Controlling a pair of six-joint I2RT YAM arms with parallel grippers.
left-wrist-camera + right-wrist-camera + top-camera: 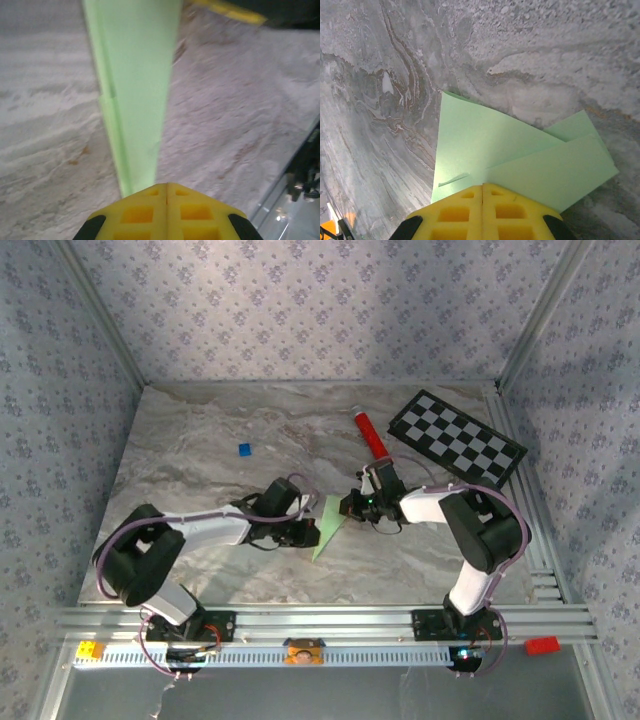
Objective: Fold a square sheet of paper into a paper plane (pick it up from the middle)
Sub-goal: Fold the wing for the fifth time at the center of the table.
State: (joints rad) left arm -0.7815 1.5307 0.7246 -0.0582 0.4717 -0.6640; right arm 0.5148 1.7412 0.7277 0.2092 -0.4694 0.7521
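Note:
The sheet of paper (326,527) is pale green and folded into a narrow pointed shape, lying on the marble table between the two arms. My left gripper (306,532) is at its left edge. In the left wrist view its yellow jaws (166,185) are shut, and the paper (135,100) runs out from under the left fingertip. I cannot tell if it is pinched. My right gripper (349,508) is at the paper's upper right. Its jaws (483,186) are shut over the flat folded layers (485,145), with a small lifted flap beside them.
A red tube (369,433) lies just behind the right gripper. A black-and-white checkerboard (457,436) sits at the back right. A tiny blue square (244,449) lies at the back left. The aluminium rail (320,625) runs along the near edge.

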